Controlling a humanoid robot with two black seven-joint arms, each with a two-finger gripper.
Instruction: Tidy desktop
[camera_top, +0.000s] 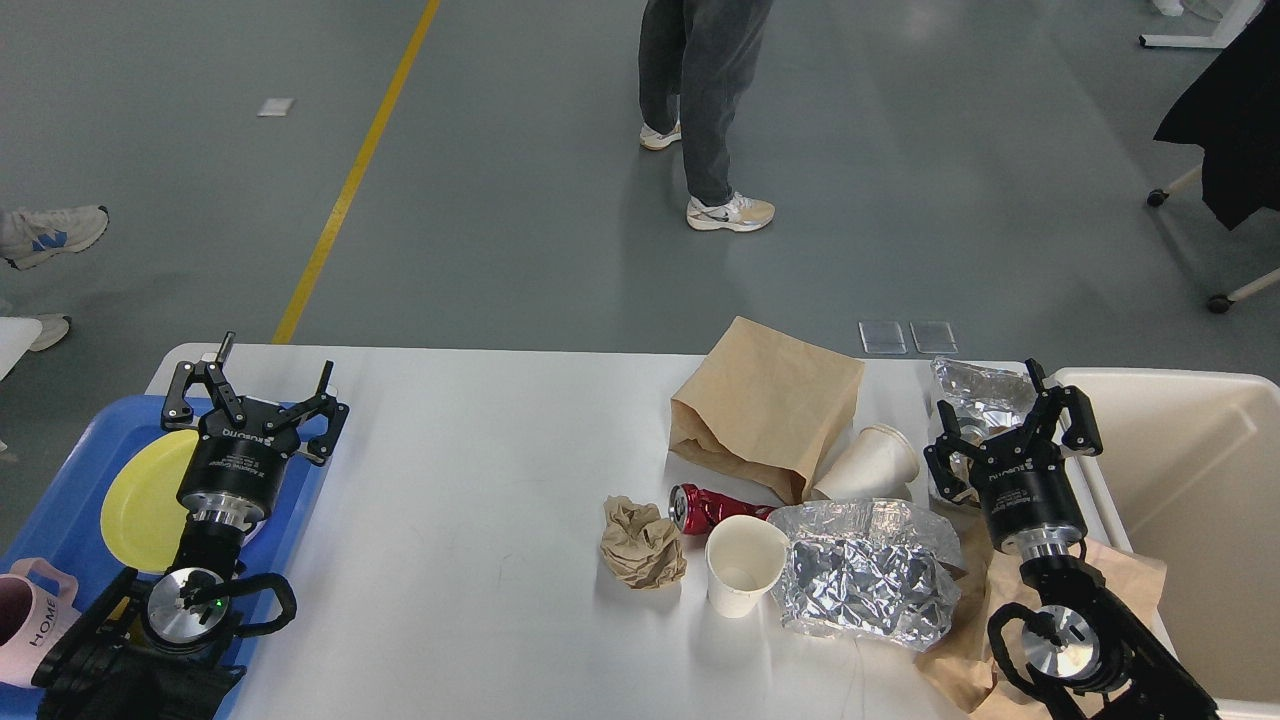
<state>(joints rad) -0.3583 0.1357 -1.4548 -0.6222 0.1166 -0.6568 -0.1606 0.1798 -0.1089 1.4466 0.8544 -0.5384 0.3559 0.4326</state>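
The white desktop (480, 450) carries a heap of rubbish on its right half: a brown paper bag (765, 405), a crumpled paper ball (641, 543), a red can (705, 505) on its side, an upright paper cup (742, 565), a tipped paper cup (870, 462), and crumpled foil (868, 580). My left gripper (262, 388) hangs open and empty over the blue tray's (60, 500) right edge. My right gripper (1010, 415) stands open in front of a second foil piece (975, 390), holding nothing.
The blue tray holds a yellow plate (135, 500) and a pink mug (25, 620). A cream bin (1195, 520) stands at the right table edge. Flat brown paper (965, 640) lies under my right arm. A person's legs (700, 110) stand beyond the table.
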